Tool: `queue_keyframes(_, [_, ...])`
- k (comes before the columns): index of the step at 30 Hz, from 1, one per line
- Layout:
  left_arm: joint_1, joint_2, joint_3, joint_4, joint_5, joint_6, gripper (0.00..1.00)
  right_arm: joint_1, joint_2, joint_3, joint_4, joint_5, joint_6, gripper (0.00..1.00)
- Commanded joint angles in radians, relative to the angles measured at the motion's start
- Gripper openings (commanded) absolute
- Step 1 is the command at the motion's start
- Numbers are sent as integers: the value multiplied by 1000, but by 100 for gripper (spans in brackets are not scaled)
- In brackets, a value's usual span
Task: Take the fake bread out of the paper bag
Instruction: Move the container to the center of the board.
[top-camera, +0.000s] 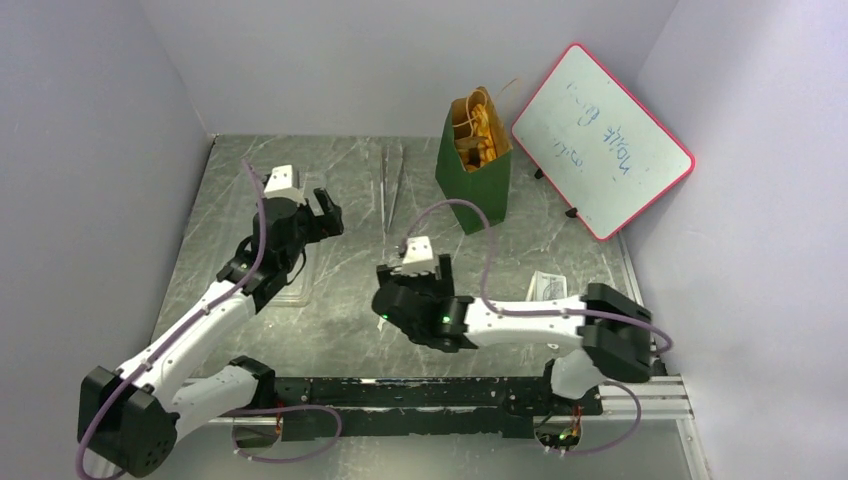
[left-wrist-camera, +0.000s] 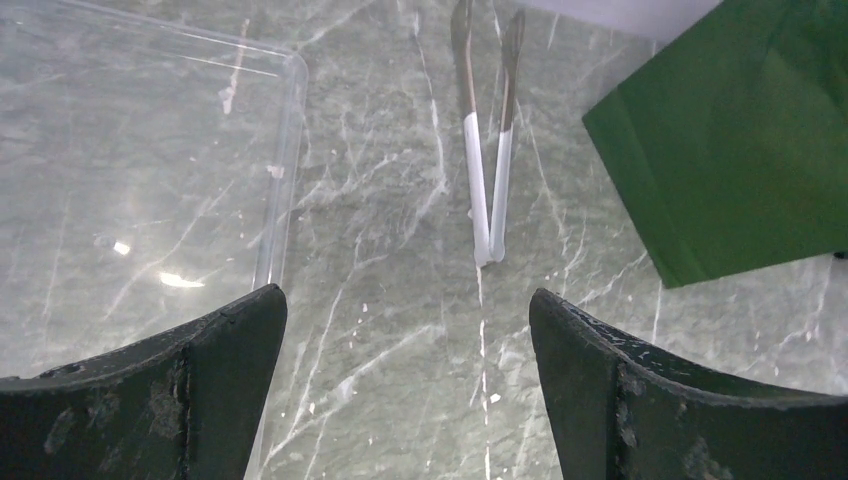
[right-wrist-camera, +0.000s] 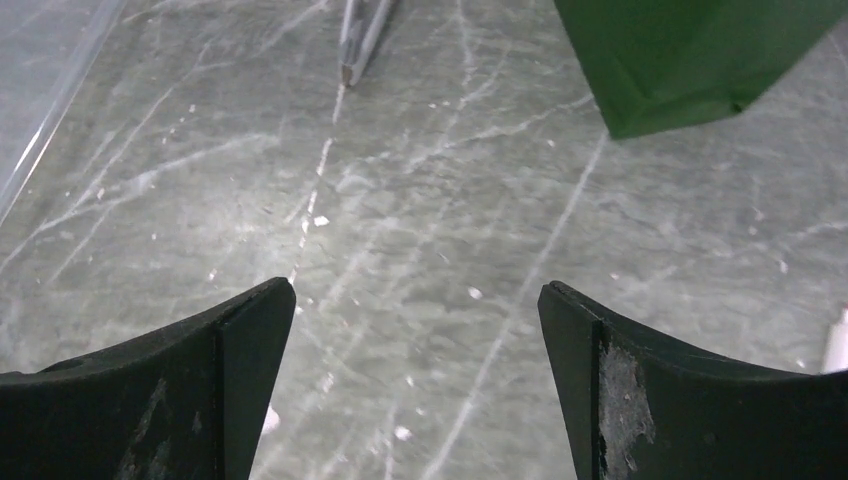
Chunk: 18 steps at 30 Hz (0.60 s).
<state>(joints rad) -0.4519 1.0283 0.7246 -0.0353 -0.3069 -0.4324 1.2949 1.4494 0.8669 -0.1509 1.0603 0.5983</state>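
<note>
The dark green paper bag (top-camera: 473, 178) stands upright at the back of the table. Orange-tan fake bread (top-camera: 472, 130) shows in its open top, with thin tan handles above. The bag's green side also shows in the left wrist view (left-wrist-camera: 740, 150) and the right wrist view (right-wrist-camera: 690, 55). My left gripper (top-camera: 325, 212) is open and empty, left of the bag; its jaws stand wide apart over bare marble (left-wrist-camera: 408, 310). My right gripper (top-camera: 420, 268) is open and empty, in front of the bag, jaws wide apart (right-wrist-camera: 415, 305).
Metal tongs (top-camera: 392, 180) lie on the marble between my left gripper and the bag, also in the left wrist view (left-wrist-camera: 488, 140). A clear plastic tray (left-wrist-camera: 140, 170) lies at the left. A red-framed whiteboard (top-camera: 602, 138) leans at the back right. A small paper item (top-camera: 546, 286) lies at the right.
</note>
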Motion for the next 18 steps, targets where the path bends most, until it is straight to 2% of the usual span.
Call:
queue_keyframes(1, [-7,-42,6,-54,-79,-76,96,-54,163,137,120,-25,-81,99])
queue_keyframes(3, [-7,-36,17,-85,-100,-103,96,-121,235,221,128,-117,-101,100])
queue_keyframes(9, [15,31,40,-81,-174,-158,96,-280,370,329,245,-316,-191,100])
queue_keyframes(18, [223,307,105,-45,25,-190,96,-443,546,508,274,-494,-280,100])
